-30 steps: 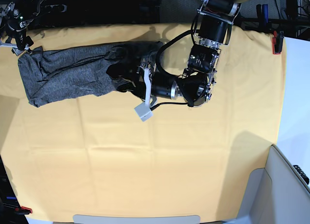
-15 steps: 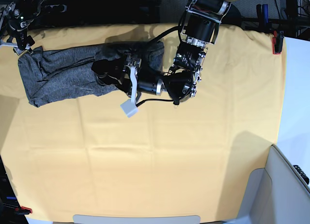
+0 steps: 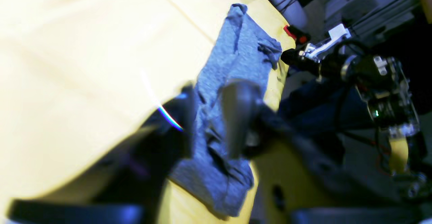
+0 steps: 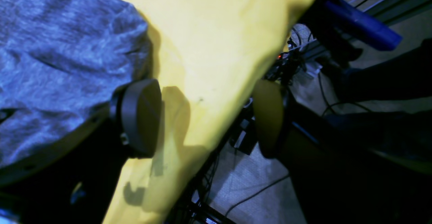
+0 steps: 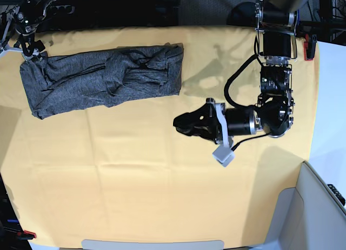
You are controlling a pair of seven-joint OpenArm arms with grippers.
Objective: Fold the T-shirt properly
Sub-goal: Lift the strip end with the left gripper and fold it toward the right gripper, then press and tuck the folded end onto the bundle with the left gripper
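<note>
The dark grey T-shirt (image 5: pixel 81 82) lies as a long folded strip across the far left of the yellow table cloth (image 5: pixel 162 180). My left gripper (image 5: pixel 184 124) hovers over bare cloth to the right of the shirt, well apart from it. In the left wrist view its blurred fingers (image 3: pixel 236 116) stand narrowly apart around nothing, and the T-shirt (image 3: pixel 236 58) lies beyond them. My right gripper (image 5: pixel 27 45) sits at the shirt's far left corner. In the right wrist view this gripper (image 4: pixel 204 116) is wide open over the cloth's edge, with the T-shirt (image 4: pixel 50 48) just beside one finger (image 4: pixel 140 116).
Red clamps (image 5: pixel 308 47) (image 5: pixel 27 235) pin the cloth at the far right and near left corners. A pale grey bin or panel (image 5: pixel 319 207) stands at the near right. A white block (image 5: pixel 224 155) hangs from the left arm's wrist. Dark frames and cables lie past the far edge.
My left arm has drawn away from the shirt's right end, to the right and nearer, and its jaws have narrowed. The shirt's right end now lies folded flat. The right arm barely moved.
</note>
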